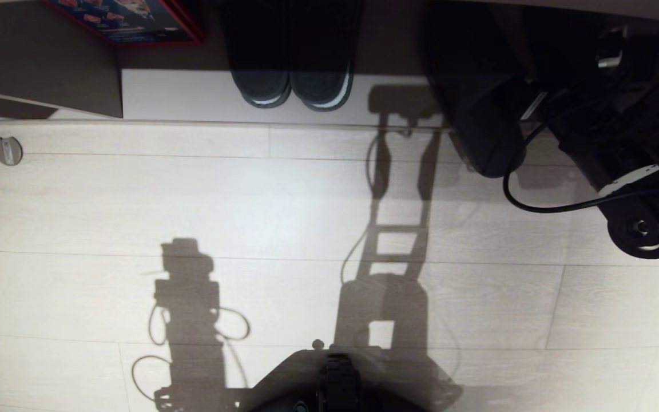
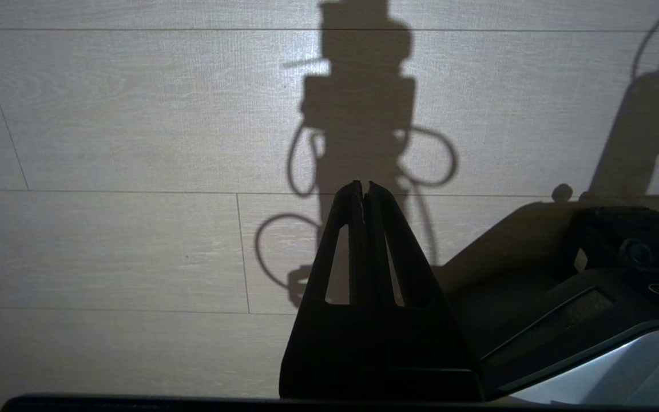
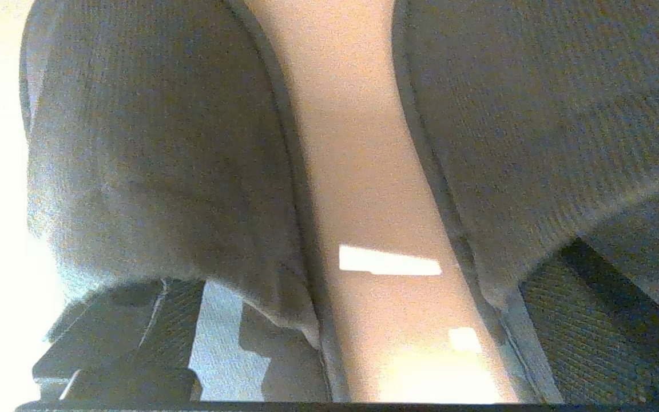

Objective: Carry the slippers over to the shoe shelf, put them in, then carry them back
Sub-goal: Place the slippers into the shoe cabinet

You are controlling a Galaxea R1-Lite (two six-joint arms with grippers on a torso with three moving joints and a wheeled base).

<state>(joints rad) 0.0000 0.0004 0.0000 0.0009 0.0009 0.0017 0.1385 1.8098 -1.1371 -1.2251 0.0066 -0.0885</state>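
Right gripper (image 3: pixel 352 337) is hanging spread by the slippers (image 3: pixel 152 143), likely light and soft-banded, pinching the inner edges looking best; left gripper (image 2: pixel 364 191) is sitting pressed together.

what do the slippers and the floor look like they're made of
Slippers: apparently a dark knitted or woven fabric with a matte finish; a fine ribbed weave shows up close. Floor: pale wood-look planks, likely laminate, with printed grain, straight seams and a soft sheen.

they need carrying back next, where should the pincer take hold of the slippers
Probably the inner edges of the two toe bands, pinched together, from the open heel side. The slippers lie side by side, a narrow gap between, and each band arches open above its insole.
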